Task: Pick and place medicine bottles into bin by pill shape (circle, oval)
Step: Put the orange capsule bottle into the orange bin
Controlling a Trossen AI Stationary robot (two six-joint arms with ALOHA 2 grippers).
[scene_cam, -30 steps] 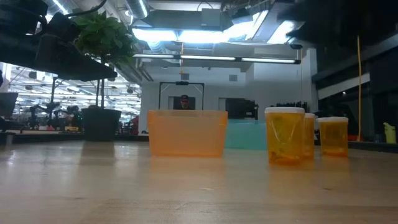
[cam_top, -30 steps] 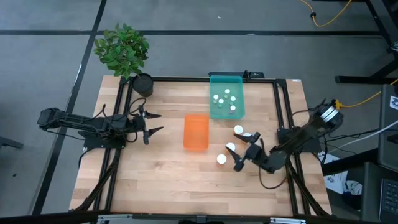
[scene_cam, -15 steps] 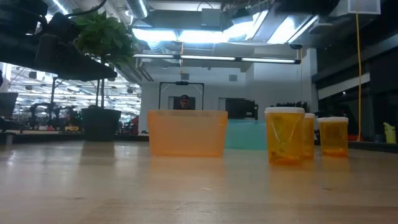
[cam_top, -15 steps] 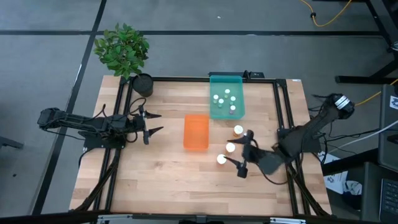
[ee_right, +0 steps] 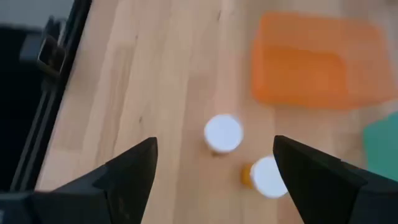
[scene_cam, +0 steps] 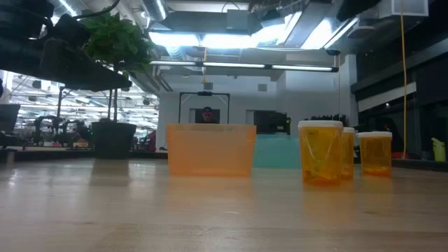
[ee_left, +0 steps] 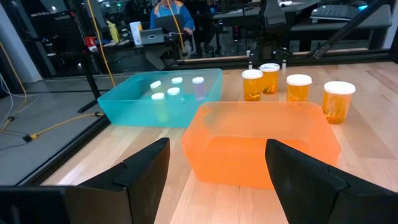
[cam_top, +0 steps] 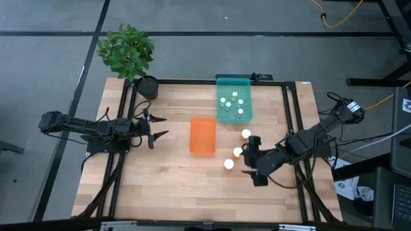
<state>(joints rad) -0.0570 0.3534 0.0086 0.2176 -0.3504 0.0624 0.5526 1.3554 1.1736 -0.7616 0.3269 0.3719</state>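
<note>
Three amber medicine bottles with white caps (cam_top: 246,134) (cam_top: 238,152) (cam_top: 228,164) stand on the wooden table, right of the orange bin (cam_top: 202,136). The left wrist view shows a fourth (ee_left: 269,78). More bottles stand inside the teal bin (cam_top: 234,99) at the far edge. My right gripper (cam_top: 246,158) hangs open above the loose bottles and slants down; its wrist view shows two white caps (ee_right: 223,133) (ee_right: 268,176) below, between its fingers. My left gripper (cam_top: 157,126) waits open at the table's left, pointing at the orange bin (ee_left: 261,146).
A potted plant (cam_top: 146,86) stands at the far left corner. Black frame rails (cam_top: 292,115) run along the table's left, right and far sides. Bare wood (cam_top: 192,186) lies toward the near edge. In the low view the bottles (scene_cam: 320,152) stand right of the orange bin (scene_cam: 211,148).
My right gripper has risen above the loose bottles and tipped over, so that it now slants down on them from the right. It has stayed open. The bottles and bins have not moved.
</note>
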